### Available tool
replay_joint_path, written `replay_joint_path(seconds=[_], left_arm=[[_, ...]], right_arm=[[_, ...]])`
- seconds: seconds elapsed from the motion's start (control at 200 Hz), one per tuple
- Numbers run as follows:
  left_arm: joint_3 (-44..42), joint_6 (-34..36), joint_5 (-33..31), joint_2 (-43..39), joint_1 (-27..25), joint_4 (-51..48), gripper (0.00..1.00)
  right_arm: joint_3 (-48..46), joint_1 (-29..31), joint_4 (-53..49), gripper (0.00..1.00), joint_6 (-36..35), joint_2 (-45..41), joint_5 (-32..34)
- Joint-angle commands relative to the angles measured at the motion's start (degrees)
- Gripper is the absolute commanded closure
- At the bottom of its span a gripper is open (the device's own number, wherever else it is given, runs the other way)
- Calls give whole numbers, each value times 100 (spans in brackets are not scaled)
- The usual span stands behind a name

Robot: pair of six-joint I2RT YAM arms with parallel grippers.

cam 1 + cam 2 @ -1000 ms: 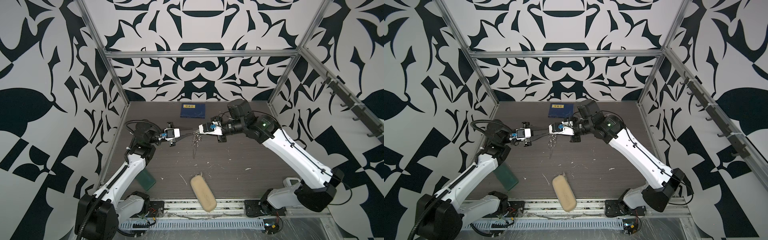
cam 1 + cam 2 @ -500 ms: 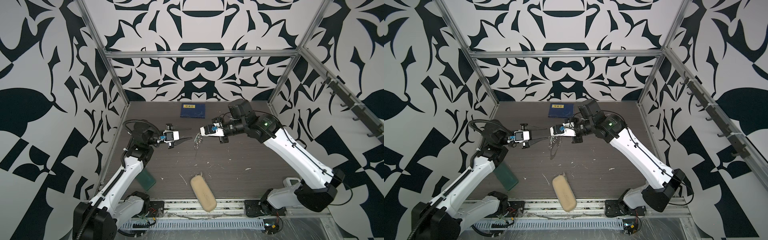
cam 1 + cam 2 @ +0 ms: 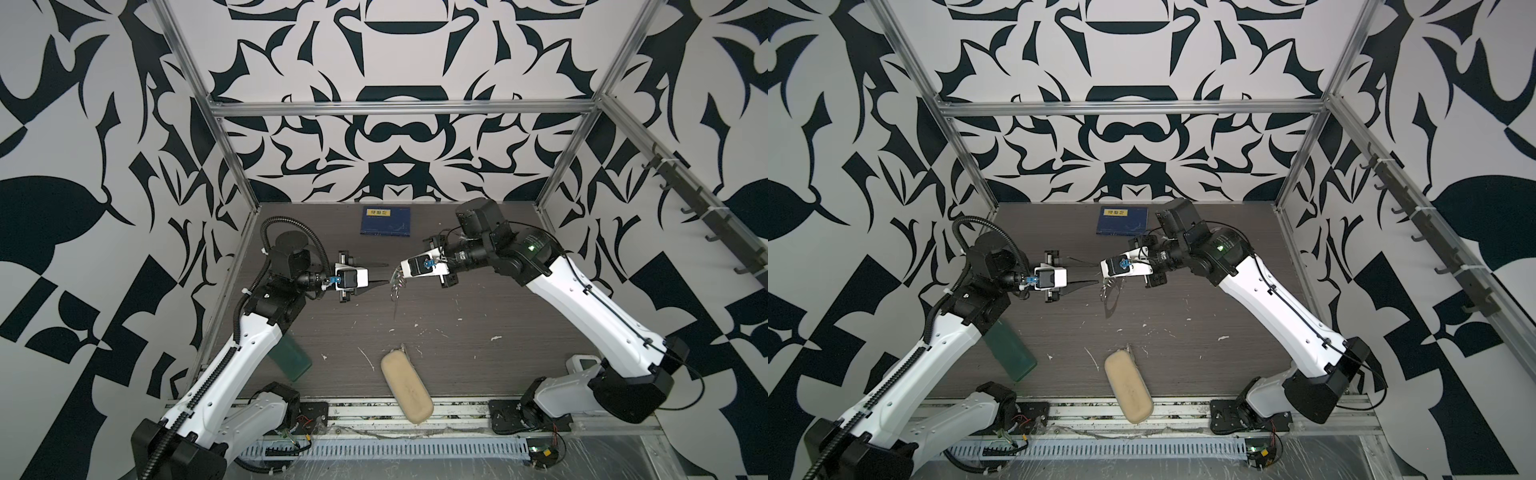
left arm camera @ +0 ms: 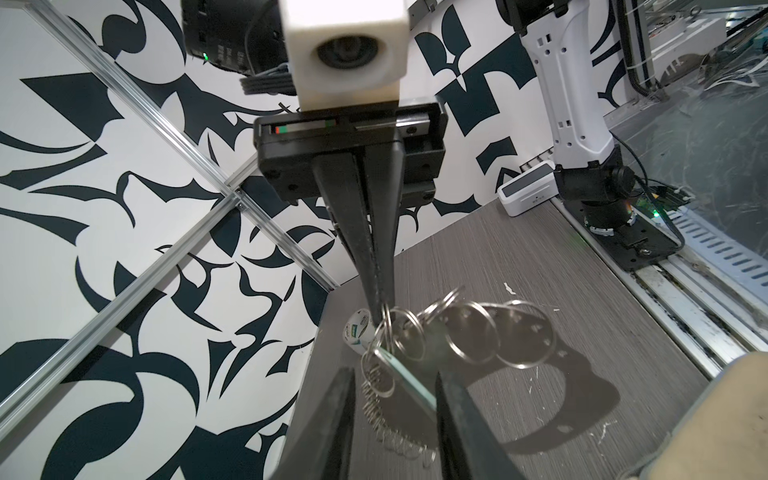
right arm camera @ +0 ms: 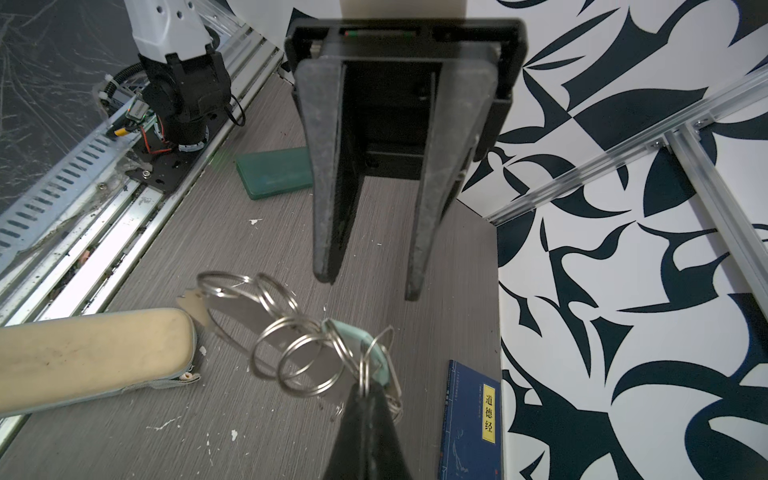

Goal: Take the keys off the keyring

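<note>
The keyring (image 5: 299, 353), a bunch of silvery wire rings with a link chain (image 4: 386, 419), hangs above the table from my right gripper (image 5: 368, 386), which is shut on one ring. A silvery key (image 5: 237, 309) with a pale greenish head (image 5: 365, 349) dangles among the rings. My left gripper (image 4: 395, 374) faces the right one tip to tip, jaws open. The pale key edge (image 4: 409, 380) and chain lie between its fingers. In both top views the left gripper (image 3: 386, 273) (image 3: 1096, 273) meets the right gripper (image 3: 398, 272) (image 3: 1102, 270) mid-table over the keyring (image 3: 395, 287) (image 3: 1111, 287).
A beige case (image 3: 407, 388) lies at the front edge. A green case (image 3: 291, 359) sits under the left arm, and a blue book (image 3: 385, 221) lies at the back wall. A tape roll (image 4: 358, 330) stands in the far corner, a white device (image 3: 582, 365) by the right base. White flecks dot the table.
My left gripper has opened its jaws and shifted slightly, level with the hanging rings. The right gripper keeps its hold and has barely moved.
</note>
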Motion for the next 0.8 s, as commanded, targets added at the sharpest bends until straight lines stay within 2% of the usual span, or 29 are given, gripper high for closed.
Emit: replay_joint_path(seconds=[0.0,0.255,0.53,0.62,0.795], left_arm=[[97,205,-156,14,-139,-217,65],[425,428,-239,170,-186,-409,68],[1204,1138,146,554,-202,-1697,76],[1283,1191,184,610,-265,-1902,76],[1433,1326,200,634,-283,-2383,70]], right_arm=[[155,-12,53,100,-233,-90,-85],[154,2,-92,100,-419,-40,-144],[209,70,-179,100,-484,-32,-125],[191,76,-178,100,-489,-57,-120],[186,80,-164,100,-489,-97,-88]])
